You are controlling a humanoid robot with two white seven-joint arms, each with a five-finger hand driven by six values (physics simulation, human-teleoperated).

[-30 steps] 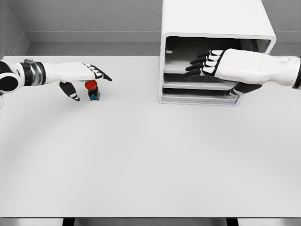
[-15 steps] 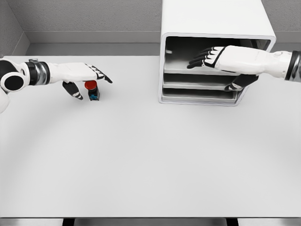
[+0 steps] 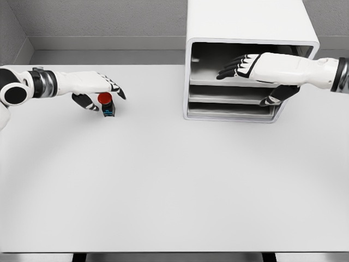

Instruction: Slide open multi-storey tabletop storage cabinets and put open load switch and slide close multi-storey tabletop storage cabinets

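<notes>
Head view looks down on a pale surface (image 3: 163, 180) that fills most of the frame. At the upper left, my left robot hand (image 3: 97, 90) reaches in from the left edge, its fingers (image 3: 116, 89) stretched forward over the switch (image 3: 107, 103) and its thumb curled below, close beside the red cap. I cannot tell whether the thumb or fingers actually touch the switch; they bracket it loosely and do not look closed on it. The switch stands upright on the surface, with a red round top and a dark body with a bit of blue at its base, well apart from the cabinet (image 3: 248, 33). That cabinet, a white box with rounded corners, sits at the upper right of the frame, its front open toward me, showing stacked trays. My right robot hand (image 3: 245, 65) comes in from the right edge and lies across the top opening, fingers spread and relaxed above the upper tray (image 3: 218, 82), holding nothing. Its thumb hangs lower, near the right end of the middle tray.
</notes>
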